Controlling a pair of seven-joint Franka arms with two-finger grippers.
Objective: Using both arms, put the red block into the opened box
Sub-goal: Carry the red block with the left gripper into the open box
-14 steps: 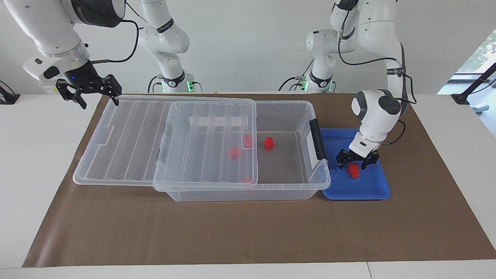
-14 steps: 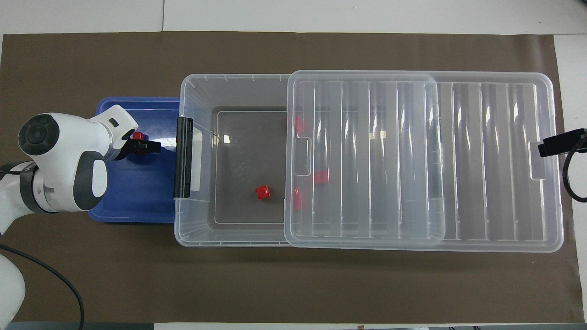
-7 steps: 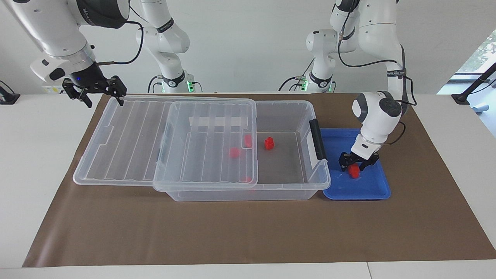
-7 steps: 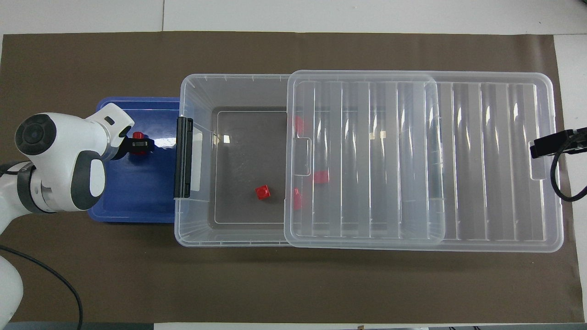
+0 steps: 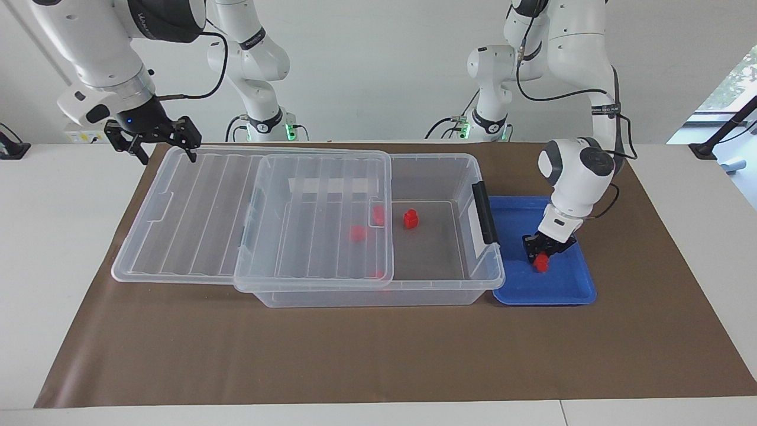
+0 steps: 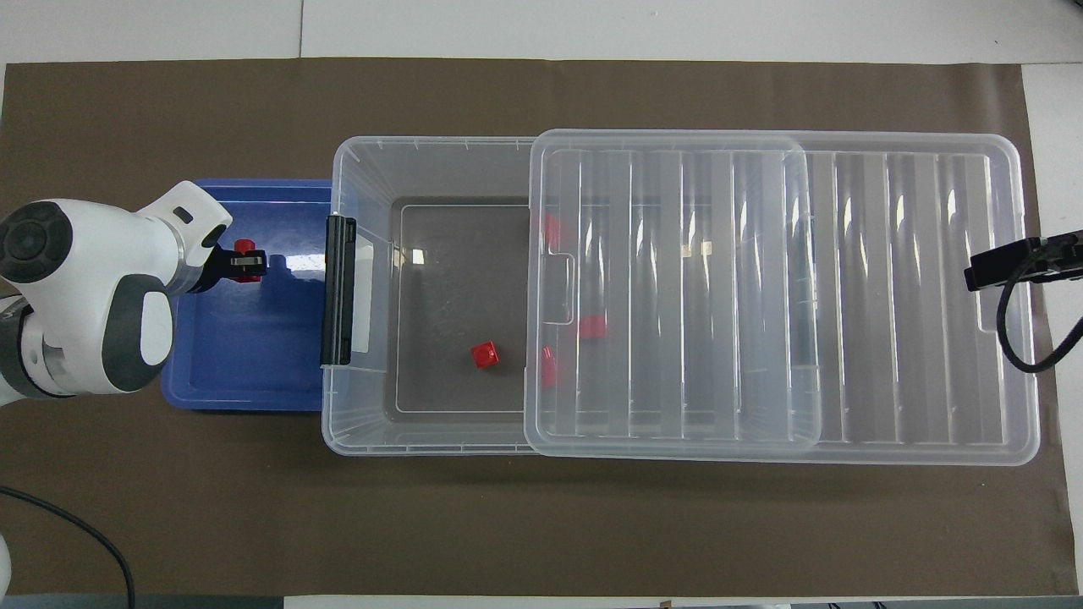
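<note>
Facing view: left gripper [image 5: 540, 255] is down in the blue tray [image 5: 568, 290], jaws pinched on the red block [image 5: 540, 262], which sits low on the tray floor; whether it is lifted off cannot be told. Tray lies just beside the latch-bar end of the clear box [image 5: 414, 284], toward the left arm's end of the table. Box lid [image 5: 195, 207] is slid partway off toward the right arm's end, leaving the latch end open; one loose red block [image 5: 410, 219] lies on the open box floor, more show blurred under the lid. Right gripper [image 5: 157, 142] hangs with jaws spread over the lid's outer end edge, near its middle. Overhead view: left gripper [image 6: 247, 264] over the tray, red block [image 6: 245, 248] between its fingertips, near the box latch bar [image 6: 338, 288]. Right gripper [image 6: 1011, 264] over the lid's [image 6: 914, 296] outer end edge.
</note>
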